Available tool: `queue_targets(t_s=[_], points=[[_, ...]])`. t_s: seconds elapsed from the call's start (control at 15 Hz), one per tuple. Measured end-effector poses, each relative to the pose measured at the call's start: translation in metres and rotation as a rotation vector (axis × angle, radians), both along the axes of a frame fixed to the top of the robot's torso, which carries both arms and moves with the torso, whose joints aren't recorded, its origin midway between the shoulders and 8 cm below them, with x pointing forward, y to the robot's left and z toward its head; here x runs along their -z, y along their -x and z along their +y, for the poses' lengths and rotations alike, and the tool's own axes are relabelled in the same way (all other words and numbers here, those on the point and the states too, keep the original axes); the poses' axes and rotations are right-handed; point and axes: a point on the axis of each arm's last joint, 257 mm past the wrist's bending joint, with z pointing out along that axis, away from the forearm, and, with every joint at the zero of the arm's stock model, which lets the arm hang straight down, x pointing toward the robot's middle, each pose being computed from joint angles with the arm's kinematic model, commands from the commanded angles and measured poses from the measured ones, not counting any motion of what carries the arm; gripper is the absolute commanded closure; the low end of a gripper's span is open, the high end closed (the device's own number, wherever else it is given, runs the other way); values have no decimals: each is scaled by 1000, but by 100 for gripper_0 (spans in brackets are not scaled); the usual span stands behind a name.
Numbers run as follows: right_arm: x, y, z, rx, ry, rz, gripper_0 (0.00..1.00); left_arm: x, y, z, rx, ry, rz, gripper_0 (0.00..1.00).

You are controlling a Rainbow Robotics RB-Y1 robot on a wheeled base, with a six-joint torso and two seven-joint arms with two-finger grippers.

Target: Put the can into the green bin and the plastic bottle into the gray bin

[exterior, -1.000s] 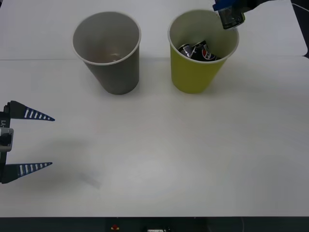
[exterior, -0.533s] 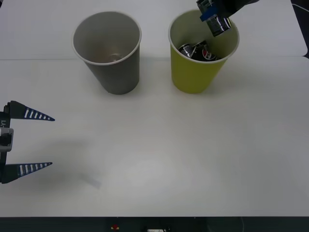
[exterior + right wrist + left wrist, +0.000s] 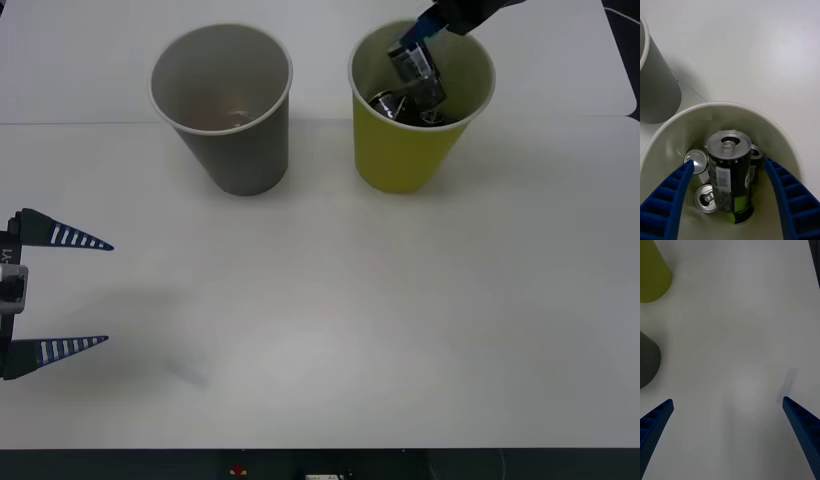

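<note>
While spread, right tool (image 3: 730, 195) over green bin (image 3: 405, 150).

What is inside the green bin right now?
The green bin holds a dark can, upright between the open fingers of the right gripper, not touching them, plus at least three other cans beneath. The bin's floor is covered.

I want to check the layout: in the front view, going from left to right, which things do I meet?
Left gripper, open, at the left edge → gray bin → green bin. The can and the right gripper overlap the green bin, so I leave them unordered.
</note>
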Motion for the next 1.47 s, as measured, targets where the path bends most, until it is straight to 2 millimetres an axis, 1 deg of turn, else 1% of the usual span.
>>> queue_targets(t_s=[0.33, 0.47, 0.6, 0.73, 0.87, 1.0, 1.27, 1.47], points=[[-6, -5, 0, 6, -16, -25, 0, 0, 0, 0, 0, 0, 0, 0], [-12, -6, 0, 2, -37, -37, 0, 0, 0, 0, 0, 0, 0, 0], [-19, -3, 3, -19, -74, -43, 0, 0, 0, 0, 0, 0, 0, 0], [-23, 6, 3, -36, -97, -75, 0, 0, 0, 0, 0, 0, 0, 0], [-19, 21, -2, -51, -129, -105, 0, 0, 0, 0, 0, 0, 0, 0], [-17, 44, -7, -71, -153, -136, 0, 0, 0, 0, 0, 0, 0, 0], [-25, 90, -13, -119, -195, -186, 0, 0, 0, 0, 0, 0, 0, 0], [-16, 125, -17, -166, -226, -216, 0, 0, 0, 0, 0, 0, 0, 0]])
